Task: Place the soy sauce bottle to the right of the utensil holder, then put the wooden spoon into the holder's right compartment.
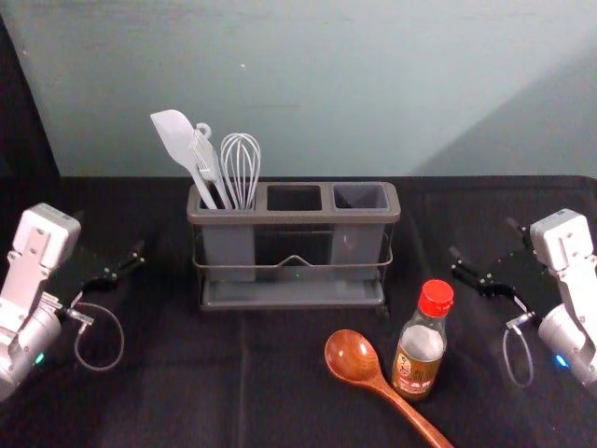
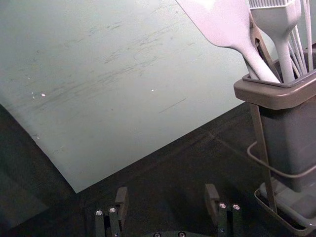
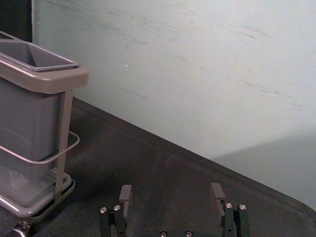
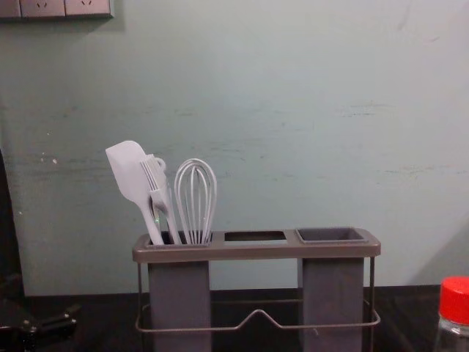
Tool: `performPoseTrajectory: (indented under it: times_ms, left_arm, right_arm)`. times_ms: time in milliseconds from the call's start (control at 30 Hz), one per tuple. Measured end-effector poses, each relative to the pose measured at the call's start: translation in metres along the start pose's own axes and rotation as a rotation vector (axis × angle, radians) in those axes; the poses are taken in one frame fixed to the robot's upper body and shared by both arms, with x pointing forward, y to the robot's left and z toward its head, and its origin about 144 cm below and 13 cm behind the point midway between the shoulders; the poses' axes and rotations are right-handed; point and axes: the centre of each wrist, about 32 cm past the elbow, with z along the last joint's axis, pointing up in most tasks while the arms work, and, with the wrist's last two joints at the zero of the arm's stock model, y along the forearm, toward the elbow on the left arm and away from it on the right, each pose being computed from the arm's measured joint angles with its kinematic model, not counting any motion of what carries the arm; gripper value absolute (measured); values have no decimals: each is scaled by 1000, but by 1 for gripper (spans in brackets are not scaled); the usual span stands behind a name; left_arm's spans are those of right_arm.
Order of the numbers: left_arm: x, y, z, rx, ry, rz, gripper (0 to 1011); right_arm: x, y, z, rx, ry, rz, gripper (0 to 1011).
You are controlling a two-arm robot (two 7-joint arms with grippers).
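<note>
In the head view my left gripper [image 1: 123, 265] is at the left, beside the utensil holder [image 1: 294, 217]; my right gripper [image 1: 483, 254] is at the right. The left wrist view has the left gripper [image 2: 167, 202] open and empty, and the right wrist view has the right gripper [image 3: 172, 202] likewise. The red-capped soy sauce bottle [image 1: 419, 359] stands in front of the holder's right end. Left of it the wooden spoon [image 1: 353, 355] lies bowl-up, handle toward the front right. The holder's right compartment [image 1: 361, 196] is empty; the chest view includes the bottle [image 4: 454, 308] at its right edge.
A spatula [image 1: 177, 140], a brush and a whisk [image 1: 241, 168] stand in the holder's left compartment. Behind the black-covered table [image 1: 187, 373] rises a pale wall [image 1: 326, 84]. Wall sockets [image 4: 55, 7] are at the chest view's top left.
</note>
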Motion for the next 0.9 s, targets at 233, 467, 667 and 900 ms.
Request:
performPoseTrajectory:
  times_ms: [233, 467, 667, 900]
  left_arm:
    - [0, 0, 0, 0, 0, 0, 1012]
    - [0, 0, 0, 0, 0, 0, 1012]
    - [0, 0, 0, 0, 0, 0, 1011]
    - [0, 0, 0, 0, 0, 0, 1011]
  right_arm:
    - [0, 0, 0, 0, 0, 0, 1002]
    - [0, 0, 0, 0, 0, 0, 1003]
    - [0, 0, 0, 0, 0, 0, 1002]
    - [0, 0, 0, 0, 0, 0, 1003]
